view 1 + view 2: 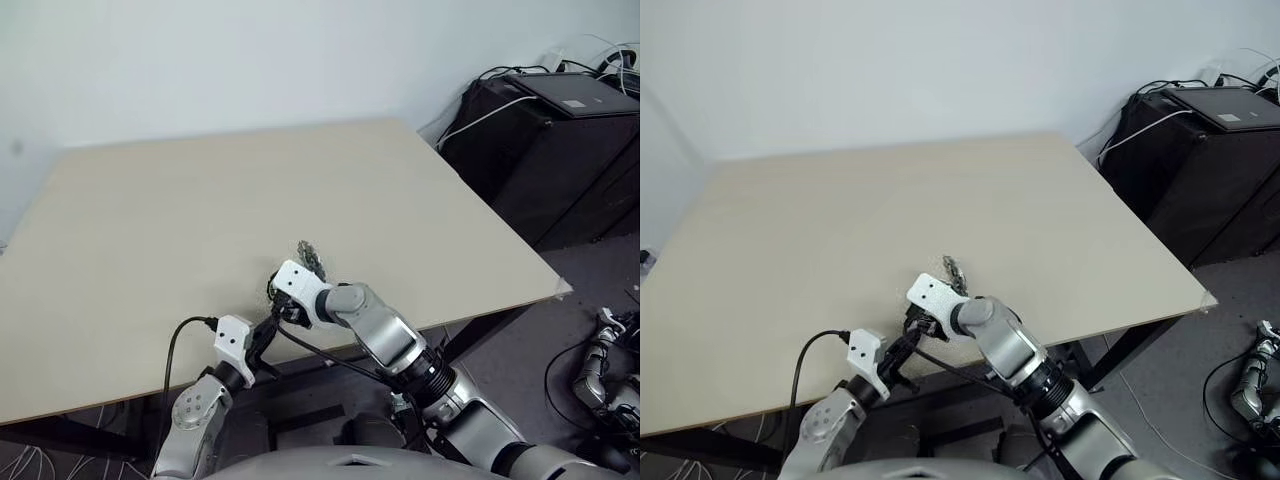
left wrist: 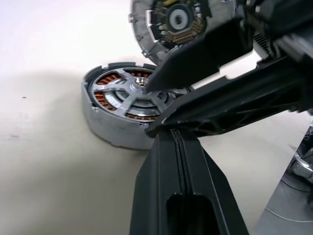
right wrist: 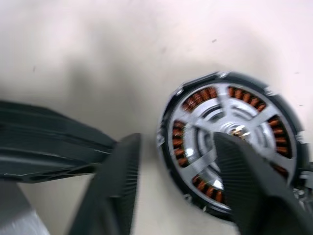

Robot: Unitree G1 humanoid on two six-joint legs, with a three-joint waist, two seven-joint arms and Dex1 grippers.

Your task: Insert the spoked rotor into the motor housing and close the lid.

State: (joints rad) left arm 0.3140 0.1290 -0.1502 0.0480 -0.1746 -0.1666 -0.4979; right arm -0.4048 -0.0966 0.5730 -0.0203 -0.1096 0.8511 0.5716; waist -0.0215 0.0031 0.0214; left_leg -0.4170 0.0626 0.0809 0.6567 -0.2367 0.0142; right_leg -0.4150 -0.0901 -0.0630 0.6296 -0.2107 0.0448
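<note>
Item: round dark-rimmed motor housing (image 3: 230, 147) with a ring of copper-brown windings, lying flat on the pale beige wooden worktop (image 1: 200, 220) near its front edge. Seated inside it, the shiny silver spoked rotor (image 2: 134, 95), spokes radiating from a central hub, windings visible between them.

Item: round silver-grey metal lid (image 2: 181, 22), just beside the housing on its far side, tilted up on edge; its inner face with a dark hub shows in the left wrist view, cut off by the frame and partly covered by a black finger. In the head views it is only a small grey speck (image 1: 311, 256) past the white wrist block.

Item: right end effector (image 3: 176, 186), fingers apart. The right wrist view has one finger (image 3: 249, 181) over the rotor, its tip at the hub, and the other (image 3: 115, 191) over bare worktop beside the housing rim. The left wrist view shows one pointed tip meeting the hub; whether it truly touches cannot be told.

Item: left end effector (image 2: 178, 161), fingers pressed together with only a thin seam between them, holding nothing, just in front of the housing wall.

Head views: both arms converge at the worktop's near edge; housing and rotor are hidden behind the grippers. A black cabinet (image 1: 560, 150) with cables stands to the right, well apart.

Right wrist view is motion-blurred; the housing's far edge is in view.
</note>
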